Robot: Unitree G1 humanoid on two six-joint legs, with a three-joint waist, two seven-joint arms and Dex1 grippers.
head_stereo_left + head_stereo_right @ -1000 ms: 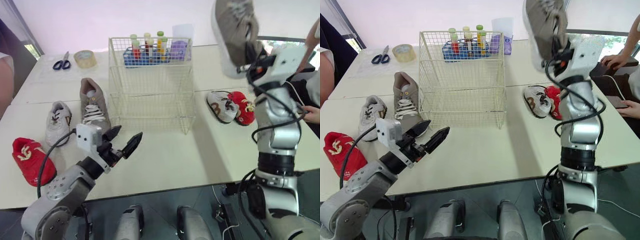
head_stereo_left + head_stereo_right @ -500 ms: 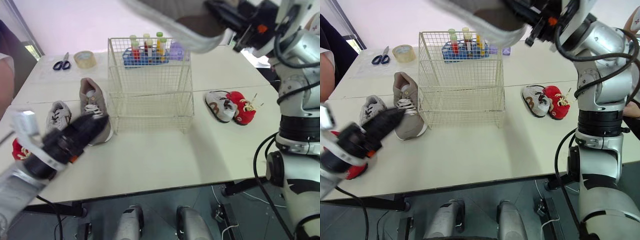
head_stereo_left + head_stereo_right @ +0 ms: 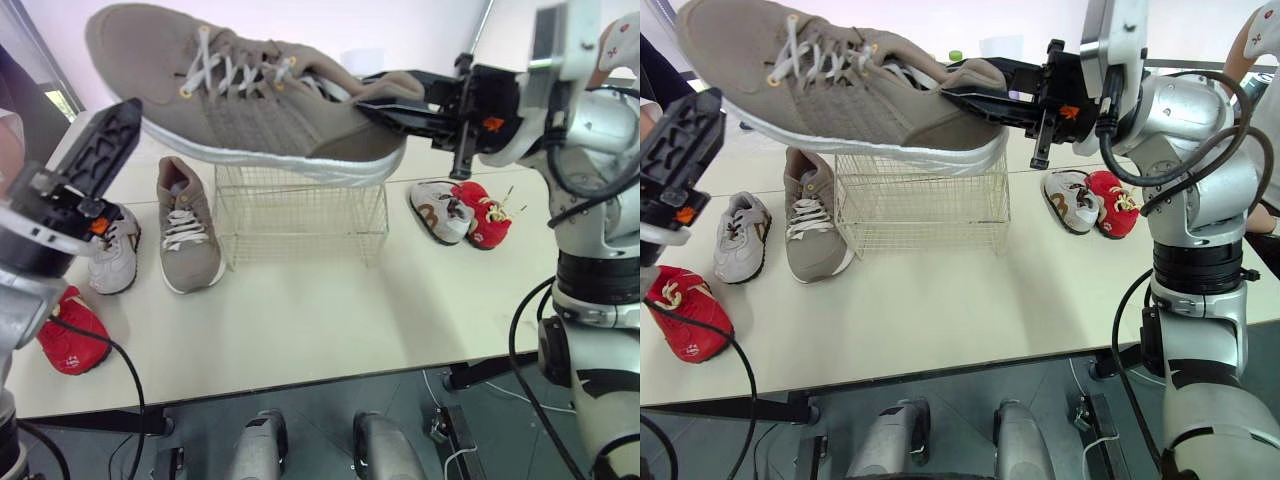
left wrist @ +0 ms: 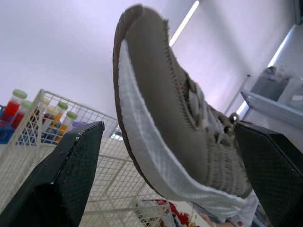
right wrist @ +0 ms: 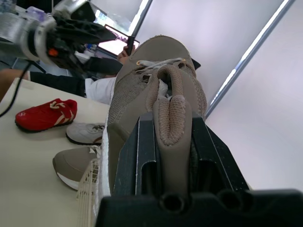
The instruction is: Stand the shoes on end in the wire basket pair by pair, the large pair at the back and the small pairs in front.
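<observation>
A large taupe shoe (image 3: pixel 250 100) hangs on its side in the air, over the top of the wire basket (image 3: pixel 300 212). My right gripper (image 3: pixel 368 92) is shut on its heel collar. My left gripper (image 4: pixel 168 127) is raised at the far left with its fingers wide apart; one finger pad (image 3: pixel 100 150) sits just below the shoe's toe. The matching taupe shoe (image 3: pixel 185 225) lies on the table left of the basket. Further left are a small grey shoe (image 3: pixel 112 255) and a small red shoe (image 3: pixel 68 335). Another small grey shoe (image 3: pixel 438 210) and red shoe (image 3: pixel 485 215) lie right of the basket.
Bottles with coloured caps (image 4: pixel 19 97) stand behind the basket. A person's hand (image 3: pixel 622 40) shows at the upper right edge, and a person's dark sleeve (image 3: pixel 652 70) at the left edge. The table's front edge (image 3: pixel 300 385) runs close below the shoes.
My right arm swung the taupe shoe over from the right to lie across above the basket. My left arm rose from the table front up to the shoe's toe.
</observation>
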